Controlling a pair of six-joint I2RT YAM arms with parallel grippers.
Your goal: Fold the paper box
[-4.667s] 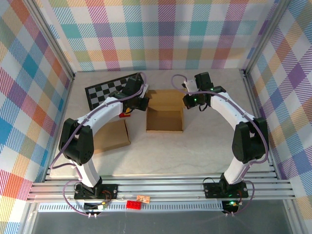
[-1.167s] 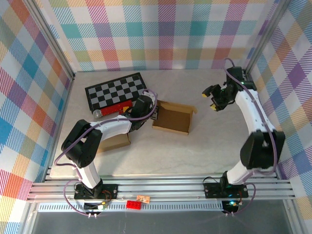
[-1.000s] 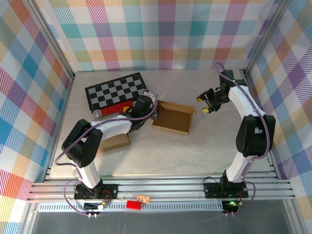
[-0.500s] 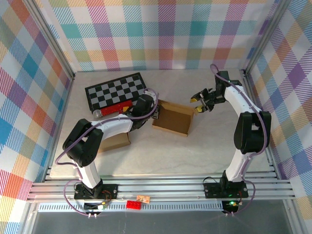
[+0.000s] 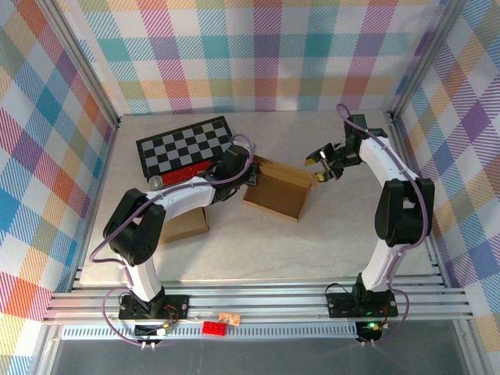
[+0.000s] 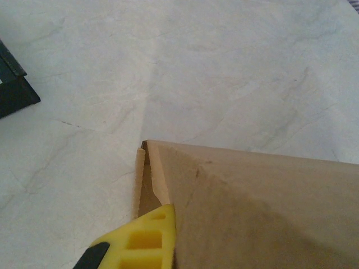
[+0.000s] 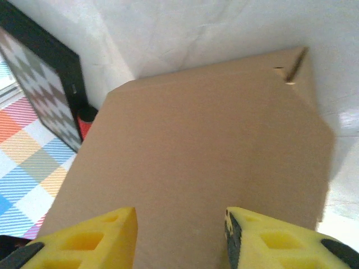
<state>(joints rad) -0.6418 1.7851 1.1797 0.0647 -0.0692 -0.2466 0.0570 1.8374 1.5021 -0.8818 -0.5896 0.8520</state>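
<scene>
Your left gripper is pinched shut on the left edge of the box, which sits mid-worktop. The box looks light, thin and easily creased, so take it by the flap edges. Your right gripper hovers with its jaws apart at the box's far right corner.

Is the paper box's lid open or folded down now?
Open: the paper box's lid stands raised along the far edge, with the interior visible.
</scene>
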